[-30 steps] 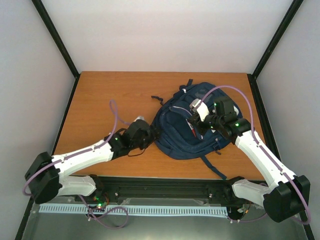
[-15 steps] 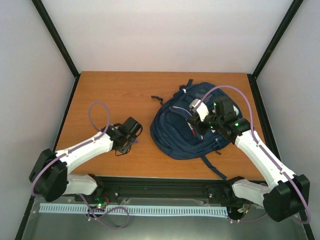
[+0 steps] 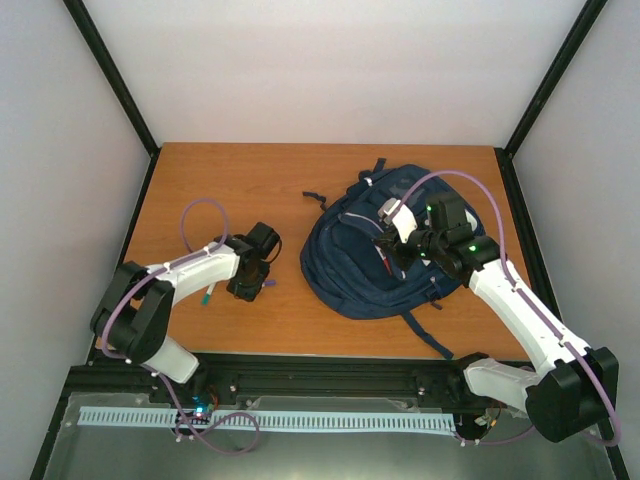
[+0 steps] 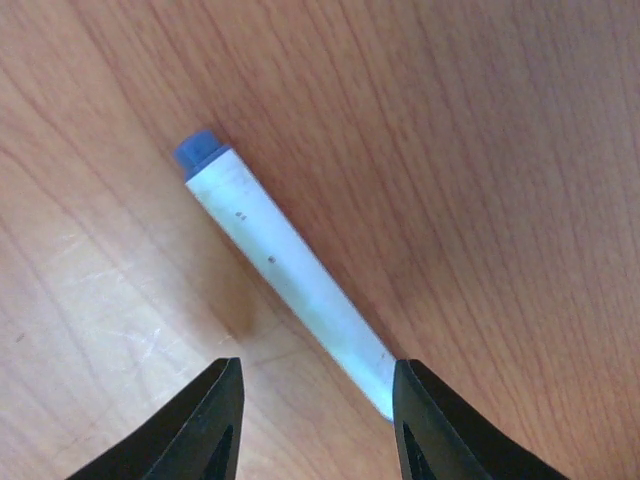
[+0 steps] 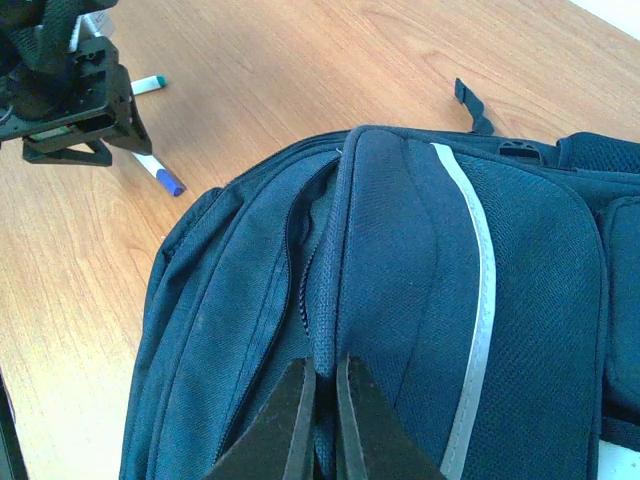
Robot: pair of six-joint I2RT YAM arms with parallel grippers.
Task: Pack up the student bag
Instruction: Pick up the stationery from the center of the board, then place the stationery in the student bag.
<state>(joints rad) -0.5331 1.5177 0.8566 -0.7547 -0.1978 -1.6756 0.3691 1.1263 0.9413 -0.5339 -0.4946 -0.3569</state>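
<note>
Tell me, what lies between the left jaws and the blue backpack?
Bare table and the blue-capped end of a white marker, shown in the right wrist view.

The counter point(image 3: 200, 180) is lit evenly and brightly from above in every view. Soft, short shadows are cast beneath the arms and beside the pen point(image 4: 290, 280). The weave of the student bag point(image 5: 400, 330) is rendered sharply, while the overhead view is left slightly soft.

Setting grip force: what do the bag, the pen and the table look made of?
The bag: woven navy fabric, matte, weave visible. The pen: smooth white plastic, probably, blue-tipped. The table: wood or laminate, grain lines, faint scratches.
</note>
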